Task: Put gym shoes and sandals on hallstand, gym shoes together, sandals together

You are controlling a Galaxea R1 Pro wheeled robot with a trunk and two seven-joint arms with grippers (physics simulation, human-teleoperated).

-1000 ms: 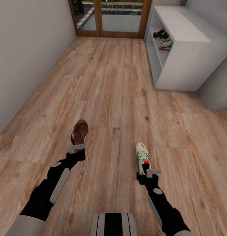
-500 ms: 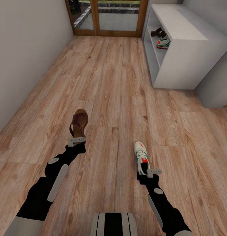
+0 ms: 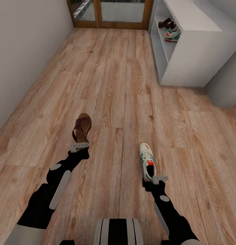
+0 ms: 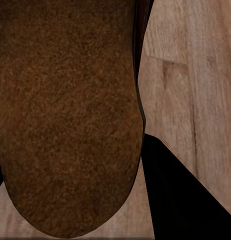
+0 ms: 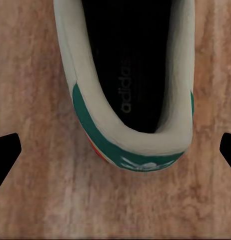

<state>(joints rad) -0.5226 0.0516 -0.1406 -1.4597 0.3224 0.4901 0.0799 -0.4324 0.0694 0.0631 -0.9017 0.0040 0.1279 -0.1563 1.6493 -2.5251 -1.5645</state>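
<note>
Brown sandal held by left tool, white gym shoe on the floor below the open right tool.

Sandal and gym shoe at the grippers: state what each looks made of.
Sandal: matte brown leather, apparently; the left wrist view shows a grainy, suede-like sole. Gym shoe: smooth white upper, probably leather or synthetic, with green trim and a dark printed insole in the right wrist view.

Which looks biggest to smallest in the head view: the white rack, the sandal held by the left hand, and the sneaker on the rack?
1. The white rack.
2. The held sandal, though nearer the camera.
3. The sneaker on the rack.
</note>
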